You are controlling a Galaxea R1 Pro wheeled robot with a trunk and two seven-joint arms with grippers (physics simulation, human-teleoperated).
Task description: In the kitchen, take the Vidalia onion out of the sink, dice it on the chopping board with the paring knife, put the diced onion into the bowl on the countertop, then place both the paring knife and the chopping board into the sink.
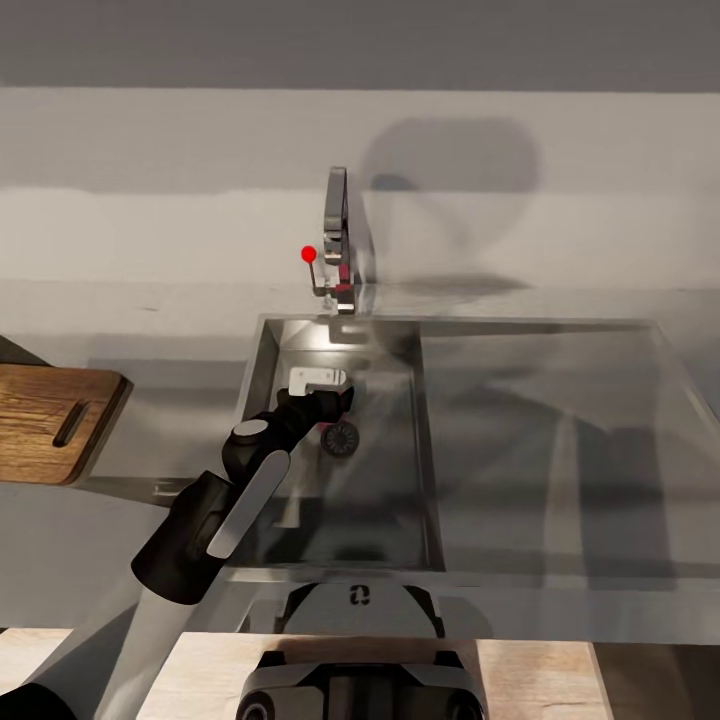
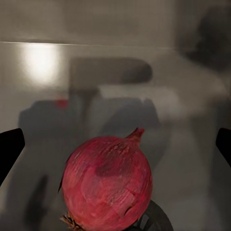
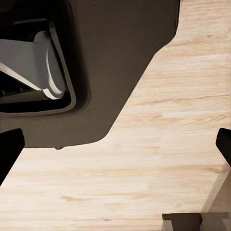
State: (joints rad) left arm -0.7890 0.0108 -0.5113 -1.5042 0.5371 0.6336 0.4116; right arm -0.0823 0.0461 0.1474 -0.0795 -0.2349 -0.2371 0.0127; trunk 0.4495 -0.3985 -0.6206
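Left wrist view: spread fingers (image 2: 9,154) flank onion (image 2: 107,184) with margin.

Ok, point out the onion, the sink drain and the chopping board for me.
Onion (image 2: 107,185): left wrist view, middle of its red skin.
Sink drain (image 1: 341,439): head view, the round grate showing beside the left arm.
Chopping board (image 1: 40,415): head view, wood just above its slot handle.

The left arm (image 1: 215,510) is black with a grey-white strip, the robot's body apparently bearing a small dark logo.
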